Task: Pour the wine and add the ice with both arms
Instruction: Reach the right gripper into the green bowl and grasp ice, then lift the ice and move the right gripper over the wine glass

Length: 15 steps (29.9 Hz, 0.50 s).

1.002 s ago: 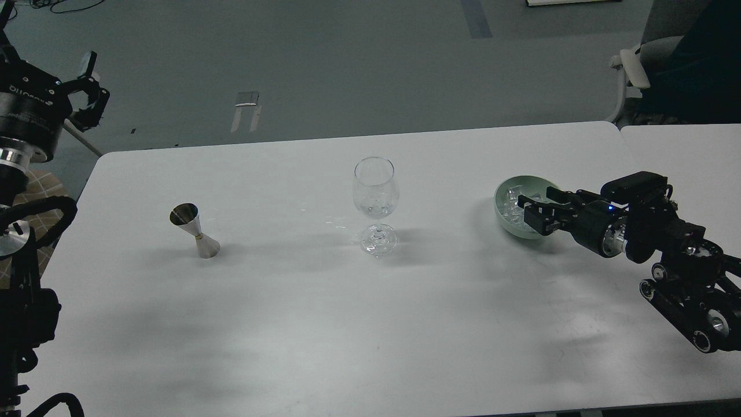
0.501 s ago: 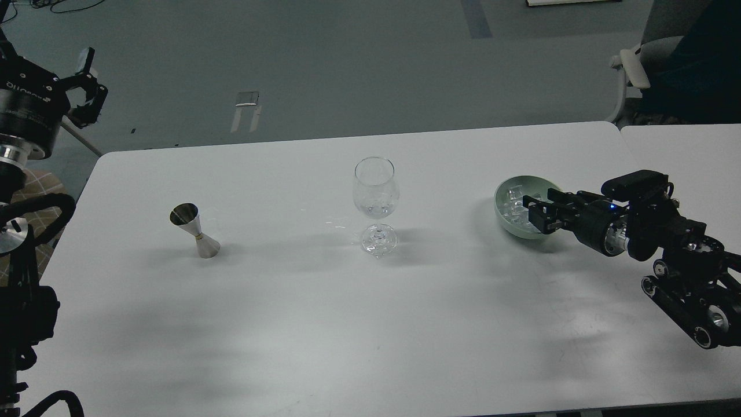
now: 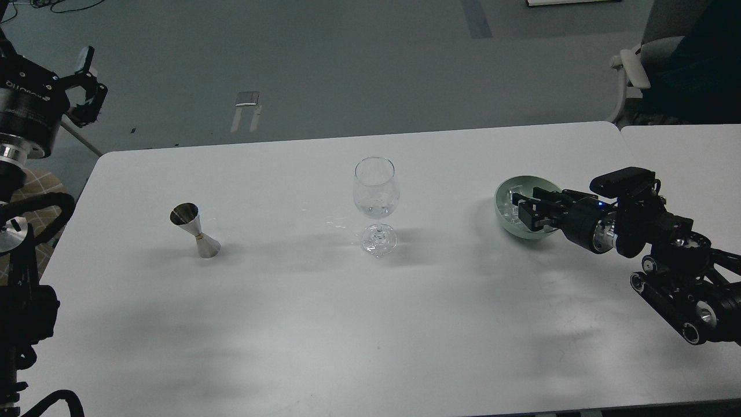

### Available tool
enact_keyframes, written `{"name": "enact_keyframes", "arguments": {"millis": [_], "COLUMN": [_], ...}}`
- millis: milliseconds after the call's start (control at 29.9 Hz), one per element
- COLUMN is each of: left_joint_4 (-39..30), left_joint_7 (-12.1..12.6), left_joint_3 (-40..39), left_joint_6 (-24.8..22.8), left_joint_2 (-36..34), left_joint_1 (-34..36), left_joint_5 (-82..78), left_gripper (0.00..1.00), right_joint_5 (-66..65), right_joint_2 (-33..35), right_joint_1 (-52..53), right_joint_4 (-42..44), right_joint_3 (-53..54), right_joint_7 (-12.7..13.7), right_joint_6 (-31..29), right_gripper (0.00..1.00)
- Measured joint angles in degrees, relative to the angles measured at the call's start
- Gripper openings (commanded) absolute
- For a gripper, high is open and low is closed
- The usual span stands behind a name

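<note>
A clear wine glass stands upright at the table's middle; any liquid in it is too faint to tell. A steel jigger stands to its left. A pale green bowl holding clear ice cubes sits to its right. My right gripper reaches from the right over the bowl's rim, its fingers down among the ice. The dark fingers hide whether they hold a cube. My left gripper hangs open and empty beyond the table's far left corner, well away from the jigger.
The white table meets a second white table at the right. An office chair stands behind the far right corner. Grey floor lies beyond the far edge.
My right gripper has slid a little left, deeper into the bowl, and its fingers have drawn closer together. My left gripper has shifted slightly up. Glass, jigger and bowl have not moved.
</note>
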<state>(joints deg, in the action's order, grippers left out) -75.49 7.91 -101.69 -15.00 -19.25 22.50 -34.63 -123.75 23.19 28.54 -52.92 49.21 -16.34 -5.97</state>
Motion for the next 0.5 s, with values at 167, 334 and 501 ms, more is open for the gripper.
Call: {"name": "enact_keyframes", "arguments": {"millis": [167, 334, 501], "left_joint_4": [0.0, 0.0, 0.0], "left_joint_7": [0.0, 0.0, 0.0], "left_joint_3": [0.0, 0.0, 0.01], "left_joint_6": [-0.01, -0.02, -0.03], "left_joint_2": [-0.04, -0.04, -0.04], "left_joint_1": [0.0, 0.0, 0.01], "left_joint_5": [0.0, 0.0, -0.03], "left_gripper": [0.98, 0.98, 0.98], "right_joint_5": [0.0, 0.0, 0.0], "right_joint_2": [-0.06, 0.45, 1.22], "right_joint_1": [0.02, 0.02, -0.13], "right_joint_4": [0.0, 0.0, -0.25], "right_joint_3": [-0.04, -0.08, -0.08], "right_joint_7": [-0.05, -0.06, -0.19], "right_joint_6": [-0.48, -0.53, -0.56], "right_gripper": [0.49, 0.48, 0.32]}}
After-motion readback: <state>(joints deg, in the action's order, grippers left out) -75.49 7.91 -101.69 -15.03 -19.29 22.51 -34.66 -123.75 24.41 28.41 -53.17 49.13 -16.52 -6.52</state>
